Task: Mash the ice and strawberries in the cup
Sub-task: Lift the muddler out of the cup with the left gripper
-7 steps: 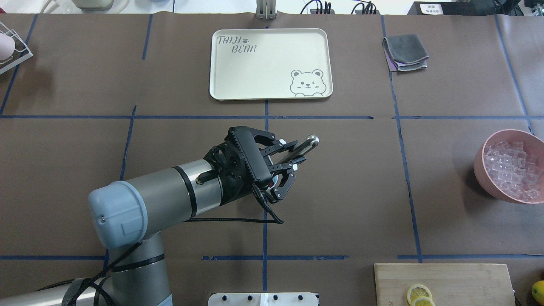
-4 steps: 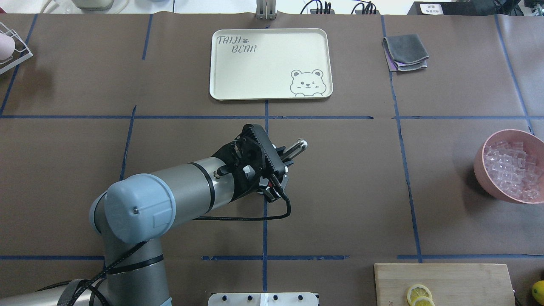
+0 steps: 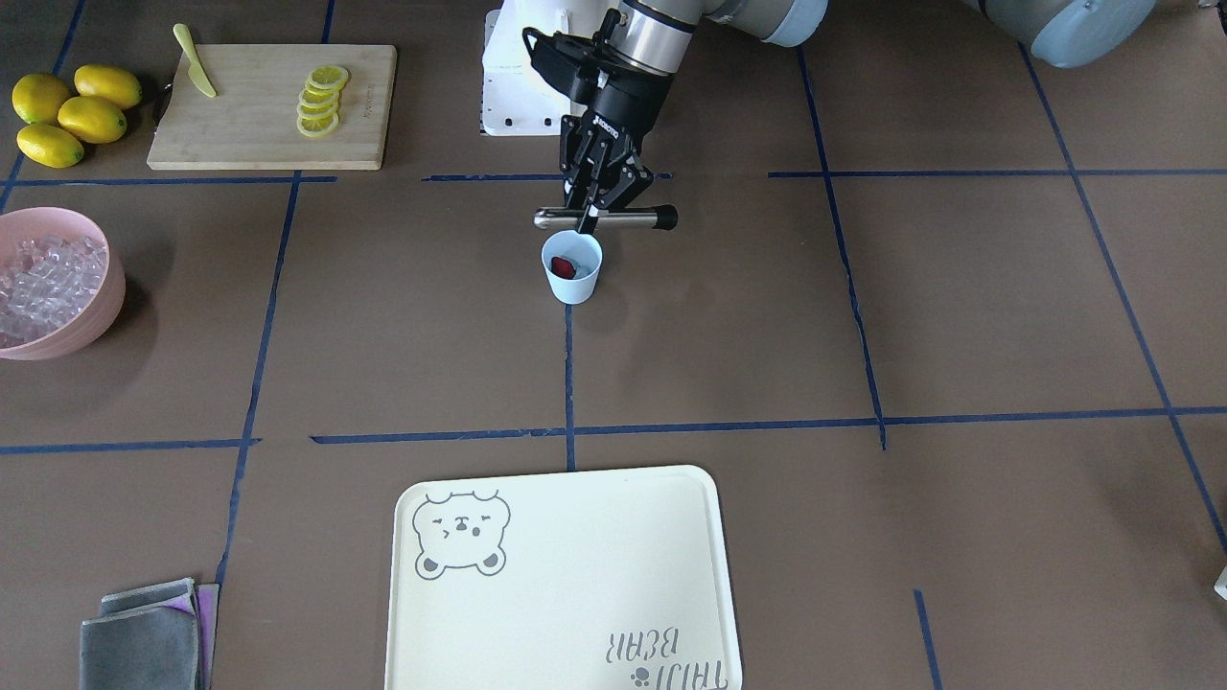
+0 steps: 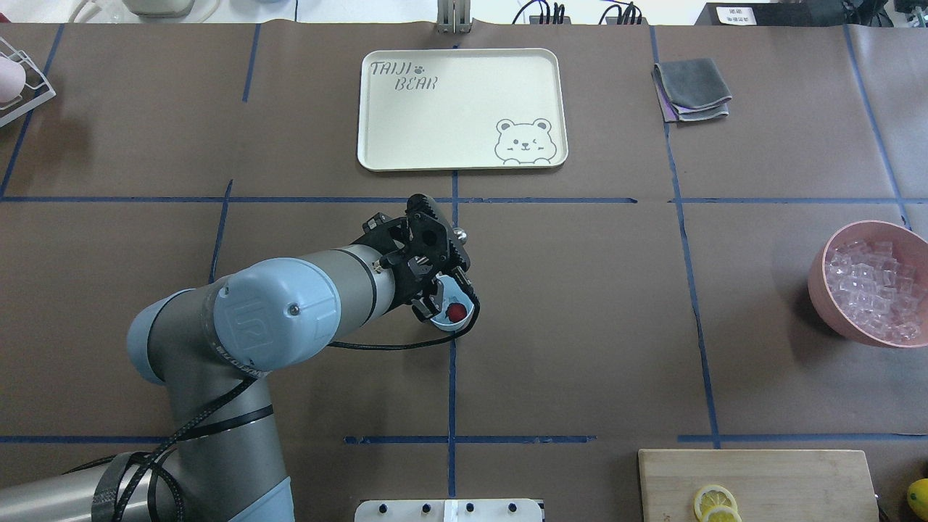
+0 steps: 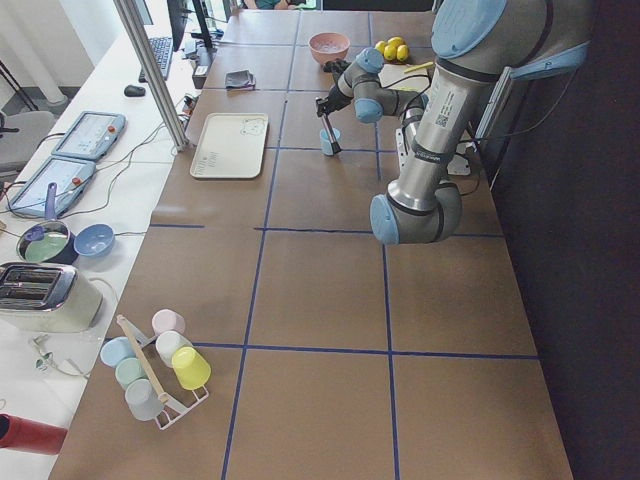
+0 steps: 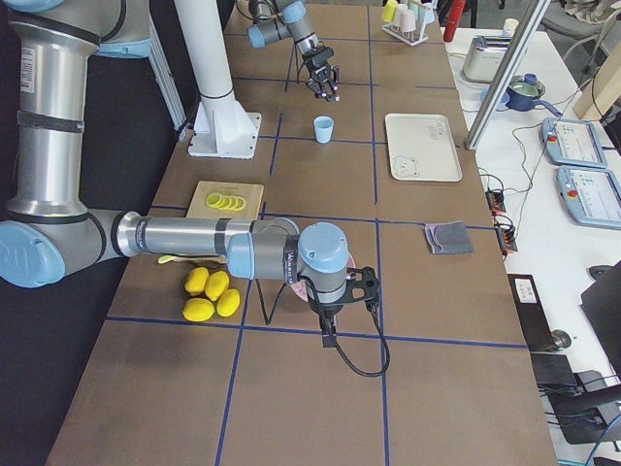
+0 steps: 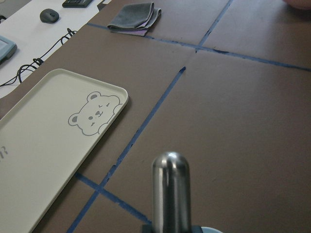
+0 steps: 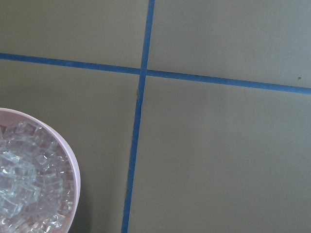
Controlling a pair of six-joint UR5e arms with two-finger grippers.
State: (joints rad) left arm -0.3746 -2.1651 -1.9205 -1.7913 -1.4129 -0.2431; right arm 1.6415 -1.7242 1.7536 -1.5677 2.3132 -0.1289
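Note:
The pale-blue cup (image 3: 572, 269) stands at the table's middle with the red strawberry (image 3: 564, 267) inside; I cannot tell whether it holds ice. In the overhead view the cup (image 4: 460, 323) and strawberry (image 4: 456, 312) show just under my left wrist. My left gripper (image 3: 594, 213) points down, shut on a metal muddler (image 3: 613, 219) held level well above the cup's rim on the tray's side. The muddler (image 7: 171, 189) shows at the bottom of the left wrist view. Ice cubes (image 3: 43, 278) fill the pink bowl (image 4: 823, 290). My right gripper (image 6: 330, 325) hangs by that bowl; it is open.
A cream bear tray (image 4: 464, 109) lies beyond the cup. Folded grey cloths (image 4: 692, 88) lie at the far right. A cutting board (image 3: 273, 96) carries lemon slices and a yellow knife, with whole lemons (image 3: 72, 110) beside it. A cup rack (image 5: 155, 365) stands far left.
My left wrist has swung from pointing sideways to pointing down and drawn back toward the cup. The muddler turned with it, and the strawberry now shows below the gripper.

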